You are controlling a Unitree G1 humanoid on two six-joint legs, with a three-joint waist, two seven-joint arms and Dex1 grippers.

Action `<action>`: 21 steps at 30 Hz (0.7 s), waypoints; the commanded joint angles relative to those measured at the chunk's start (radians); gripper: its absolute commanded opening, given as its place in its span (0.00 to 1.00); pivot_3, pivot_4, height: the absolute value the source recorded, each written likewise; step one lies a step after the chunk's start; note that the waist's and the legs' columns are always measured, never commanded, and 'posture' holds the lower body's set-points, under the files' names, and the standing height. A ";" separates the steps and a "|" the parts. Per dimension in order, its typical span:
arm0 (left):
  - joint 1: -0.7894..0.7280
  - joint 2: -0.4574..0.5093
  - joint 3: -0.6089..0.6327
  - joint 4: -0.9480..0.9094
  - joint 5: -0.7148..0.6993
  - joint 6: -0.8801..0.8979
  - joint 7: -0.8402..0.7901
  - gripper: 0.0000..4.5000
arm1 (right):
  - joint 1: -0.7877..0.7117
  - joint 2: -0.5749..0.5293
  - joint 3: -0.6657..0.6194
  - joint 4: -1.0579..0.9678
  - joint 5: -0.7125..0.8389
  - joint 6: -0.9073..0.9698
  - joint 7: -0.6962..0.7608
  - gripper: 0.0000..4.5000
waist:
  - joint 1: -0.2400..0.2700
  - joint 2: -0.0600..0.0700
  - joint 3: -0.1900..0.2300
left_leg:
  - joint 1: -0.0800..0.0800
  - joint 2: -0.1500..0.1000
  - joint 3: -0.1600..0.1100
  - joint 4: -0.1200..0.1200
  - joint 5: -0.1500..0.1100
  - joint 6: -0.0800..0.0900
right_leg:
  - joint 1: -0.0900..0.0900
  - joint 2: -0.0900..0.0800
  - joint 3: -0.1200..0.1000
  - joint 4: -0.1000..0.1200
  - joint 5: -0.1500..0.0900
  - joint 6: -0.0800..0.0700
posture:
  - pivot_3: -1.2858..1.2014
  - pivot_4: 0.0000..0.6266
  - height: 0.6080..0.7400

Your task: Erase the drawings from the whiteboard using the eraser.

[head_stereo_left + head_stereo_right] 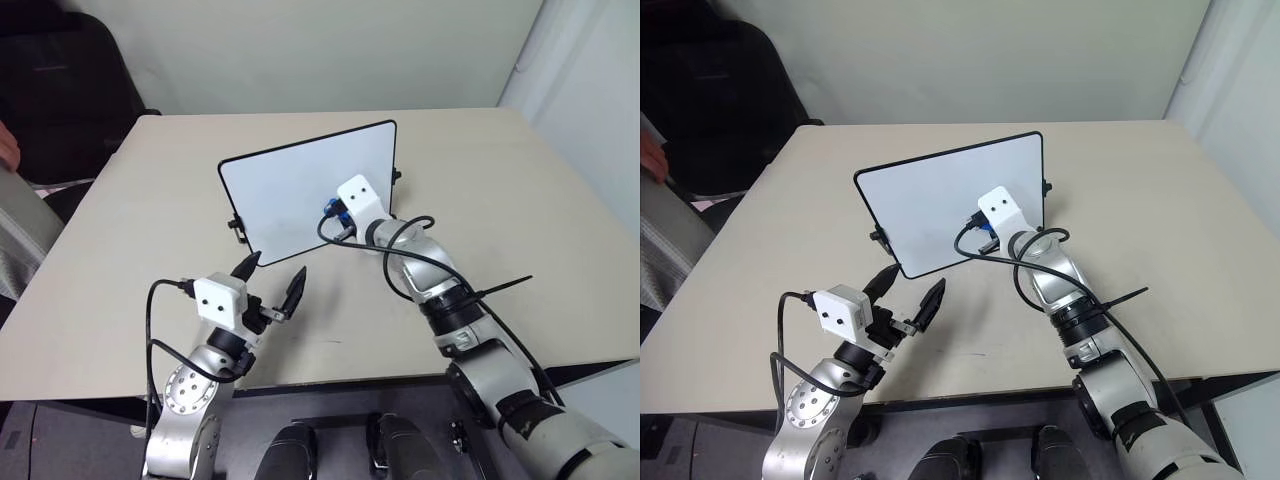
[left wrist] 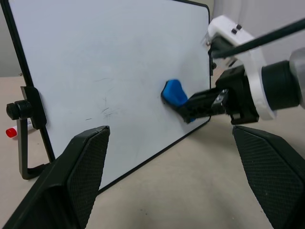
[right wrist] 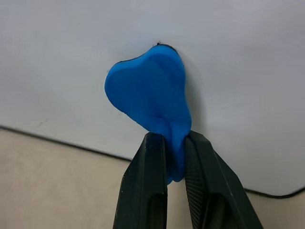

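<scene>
Beige tabletop (image 1: 520, 230) carries the tilted whiteboard (image 1: 290, 190), where the right gripper (image 3: 174, 164), clamped on the blue eraser (image 3: 150, 93), presses it against the board's lower right area. Faint gray traces (image 2: 106, 107) lie further along the surface; even pressure and overlapping strokes should clear them. Left gripper (image 1: 272, 285) hovers before the board, jaws wide.

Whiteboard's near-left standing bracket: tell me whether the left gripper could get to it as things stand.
Probably yes. The left gripper is open and empty, just short of the whiteboard, and bare table lies between it and the bracket. The right gripper works the far side.
</scene>
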 commanded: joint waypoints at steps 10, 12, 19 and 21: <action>0.015 -0.002 0.006 -0.043 0.014 -0.019 0.009 1.00 | -0.022 0.035 0.031 -0.016 -0.027 -0.014 0.037 0.06 | -0.001 0.000 0.000 | 0.000 0.000 0.000 -0.002 -0.003 -0.004 | -0.002 0.000 0.000 0.001 0.001 -0.002 | 0.52 0.24 0.97; 0.014 -0.002 0.006 -0.044 0.014 -0.018 0.009 1.00 | -0.029 0.031 0.008 -0.016 -0.026 -0.025 0.025 0.06 | 0.000 0.000 0.000 | 0.000 0.000 0.000 -0.002 -0.004 -0.004 | -0.003 0.000 -0.001 0.001 0.001 -0.002 | 0.52 0.24 0.97; 0.011 -0.006 0.002 -0.044 0.009 -0.012 0.009 1.00 | -0.049 0.010 -0.087 -0.047 0.001 -0.054 0.014 0.06 | 0.002 0.000 0.000 | -0.001 0.000 0.000 -0.001 -0.003 -0.004 | -0.003 0.000 -0.001 0.001 0.002 -0.003 | 0.52 0.24 0.97; 0.010 -0.006 0.001 -0.043 0.007 -0.011 0.007 1.00 | -0.054 0.006 -0.104 -0.068 0.009 -0.056 0.020 0.06 | 0.003 0.000 0.000 | -0.001 0.000 0.000 -0.001 -0.003 -0.004 | -0.003 0.000 -0.001 0.001 0.002 -0.003 | 0.52 0.24 0.97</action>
